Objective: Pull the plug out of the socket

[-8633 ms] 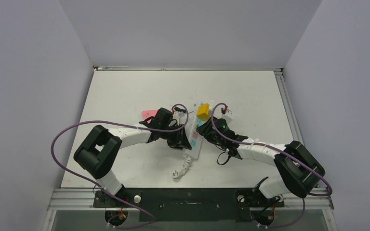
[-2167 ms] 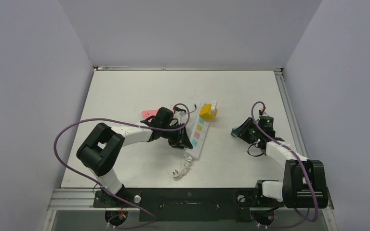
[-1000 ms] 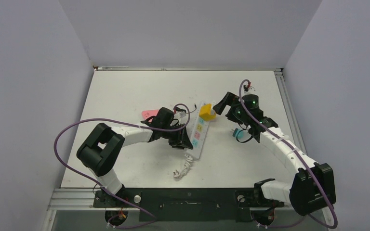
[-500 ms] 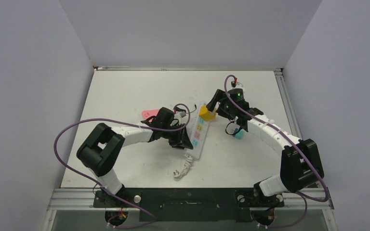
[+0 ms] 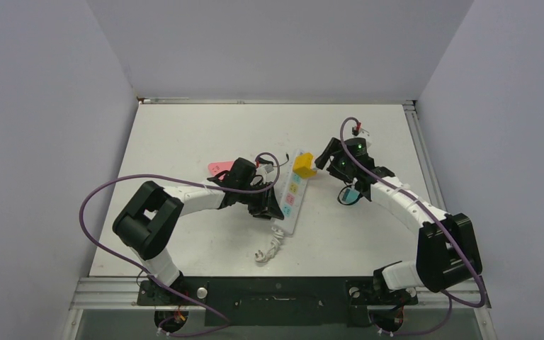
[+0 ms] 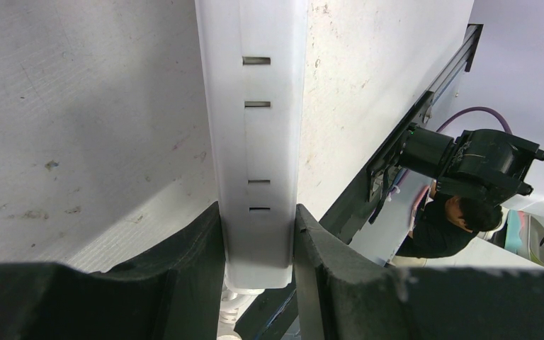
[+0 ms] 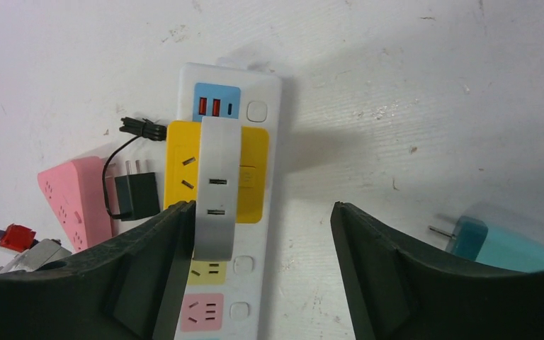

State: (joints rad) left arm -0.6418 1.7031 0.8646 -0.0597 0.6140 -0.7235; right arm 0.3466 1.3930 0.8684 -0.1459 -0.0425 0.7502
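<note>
socket (image 5: 292,195) mid-desk (image 5: 205,134), running near–far; stiff, light, likely lifts if unpinned | yellow plug (image 7: 251,177) seated at its far end; hard, smooth, grip its flat sides | left hand (image 6: 258,234) clamps the socket's near end | right hand (image 7: 258,212) spread wide, framing the plug | teal plug (image 7: 496,244) loose right; room upward, far-right

Right pincer (image 7: 262,211) gaping over socket (image 7: 263,85), yellow plug (image 7: 255,198) sitting on it. Teal plug (image 7: 499,248) lies loose on table (image 7: 397,85), right; pink adapter (image 7: 71,195) and black charger (image 7: 133,197) left
</note>
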